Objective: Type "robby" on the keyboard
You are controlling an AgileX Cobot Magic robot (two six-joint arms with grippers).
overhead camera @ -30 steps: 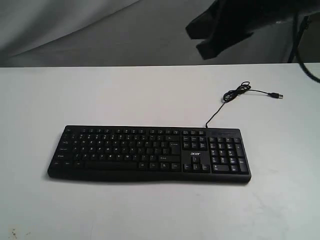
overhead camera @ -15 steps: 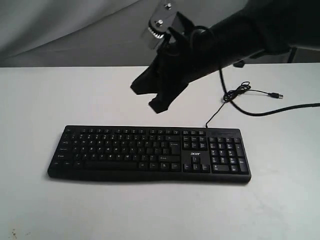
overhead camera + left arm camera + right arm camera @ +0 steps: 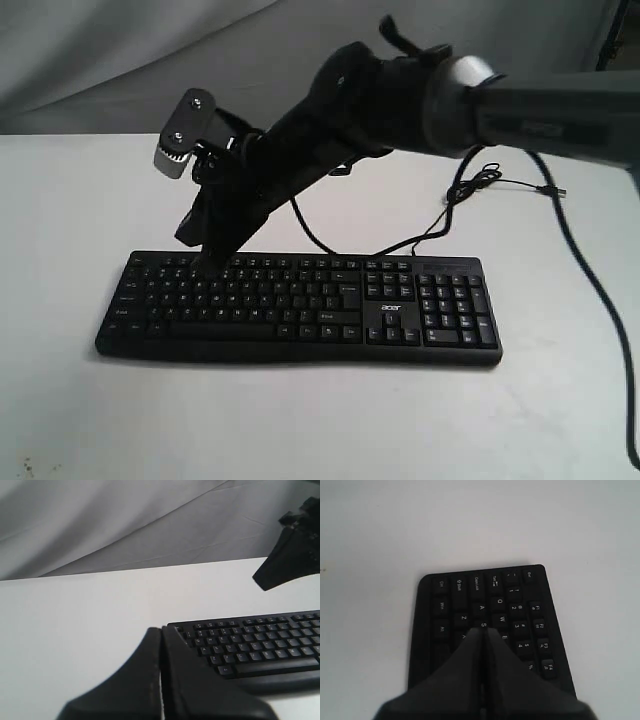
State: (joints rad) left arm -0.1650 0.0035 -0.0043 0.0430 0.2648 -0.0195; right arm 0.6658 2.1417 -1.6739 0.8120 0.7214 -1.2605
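The long black keyboard [image 3: 300,305] lies across the middle of the white table [image 3: 80,200], number pad to the right. My right arm reaches across from the right. Its gripper [image 3: 208,262] is shut and empty, tip pointing down over the upper key rows of the keyboard's left half. In the right wrist view the shut gripper [image 3: 482,629] ends over the keys beside S and E on the keyboard [image 3: 470,595]. The left wrist view shows the right gripper [image 3: 262,578] hanging above the keyboard [image 3: 250,645]. My left gripper [image 3: 161,628] is shut, empty, off the keyboard's left end.
The keyboard's thin black cable [image 3: 470,185] coils on the table behind the number pad and ends in a loose USB plug [image 3: 552,190]. The right arm's own cable [image 3: 590,290] droops over the table's right side. Grey cloth [image 3: 120,60] hangs behind the table.
The right arm has swung in from the upper right, leftward and down, from clear of the keyboard to over its left half. The keyboard has not moved.
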